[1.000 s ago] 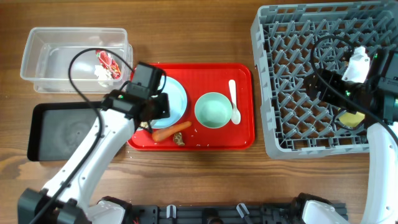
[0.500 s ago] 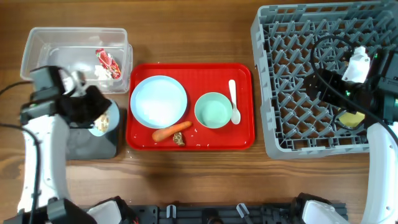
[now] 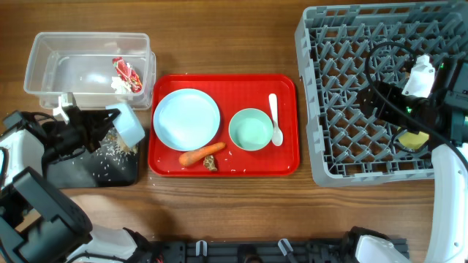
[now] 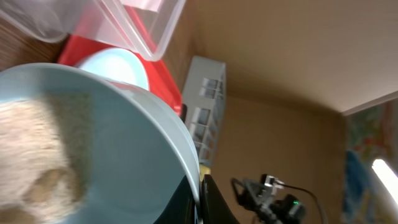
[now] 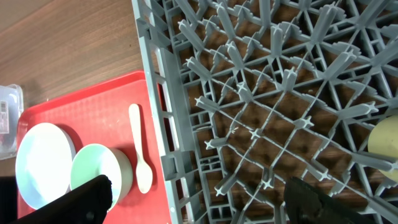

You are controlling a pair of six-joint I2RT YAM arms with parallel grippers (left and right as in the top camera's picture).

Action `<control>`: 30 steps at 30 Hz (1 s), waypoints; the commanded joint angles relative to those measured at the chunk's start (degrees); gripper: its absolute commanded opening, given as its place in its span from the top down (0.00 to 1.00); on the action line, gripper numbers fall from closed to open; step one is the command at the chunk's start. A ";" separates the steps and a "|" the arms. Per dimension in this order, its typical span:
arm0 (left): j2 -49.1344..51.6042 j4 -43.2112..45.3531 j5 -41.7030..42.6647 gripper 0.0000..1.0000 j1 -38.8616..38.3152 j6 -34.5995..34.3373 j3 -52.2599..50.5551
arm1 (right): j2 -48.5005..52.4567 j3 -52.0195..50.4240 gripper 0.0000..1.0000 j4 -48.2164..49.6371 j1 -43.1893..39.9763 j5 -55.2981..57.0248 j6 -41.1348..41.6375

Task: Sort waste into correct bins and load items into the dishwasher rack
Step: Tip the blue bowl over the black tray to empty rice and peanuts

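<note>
**Item 1.** Small light blue bowl, at nine o'clock on the table, tipped steeply over the black tray. We judge the tilt is meant to shed its rice, since grains lie scattered on the tray beneath it. Our wrist view shows more rice clinging inside.

**Held by.** Left gripper, clamped on the bowl's rim.

**Item 2.** Clear tub, at eleven o'clock. It holds the red wrapper and white tissue. We take it for the dry-waste bin, which leaves the tray for food.

**Item 3.** Red serving tray, centre. It carries:
- the light blue plate
- the carrot and brown scraps, at the plate's five o'clock
- the mint green bowl
- the white spoon

None of these is sorted yet.

**Item 4.** Dishwasher rack, at three o'clock, with the yellow cup lodged among its pegs.

**Above it.** Right gripper, fingers spread wide and holding nothing.
</note>
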 commanded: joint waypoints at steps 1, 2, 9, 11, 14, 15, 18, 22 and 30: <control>1.38 -1.51 5.81 0.96 0.55 2.03 -0.17 | -0.28 0.85 0.09 -0.24 0.24 0.74 -0.76; 1.38 -1.55 5.79 0.96 0.63 2.03 -0.17 | -0.31 0.85 0.10 -0.33 0.24 0.74 -0.81; 1.38 -1.92 4.15 0.96 4.55 2.40 -0.17 | -0.31 0.85 0.09 -0.57 0.24 0.76 -0.79; 1.38 -2.36 3.30 0.96 6.03 3.32 -0.17 | -0.31 0.85 0.09 -0.83 0.24 0.76 -0.76; 1.38 -2.38 2.54 0.96 8.50 3.30 -0.17 | -0.31 0.85 0.10 -0.94 0.24 1.18 -0.79; 1.38 -2.49 2.58 0.96 9.22 3.26 -0.17 | -0.31 0.85 0.10 -0.96 0.24 1.18 -0.79; 1.38 -6.97 5.11 0.96 11.04 5.79 -0.17 | -0.31 0.85 0.10 -1.14 0.24 1.18 -0.79; 1.38 -6.86 4.44 0.96 12.13 3.80 -0.17 | -0.31 0.85 0.09 -1.22 0.24 1.18 -0.79; 1.90 -5.53 5.55 0.96 12.11 8.24 -0.17 | -0.31 0.85 0.10 -2.08 0.24 1.16 -0.83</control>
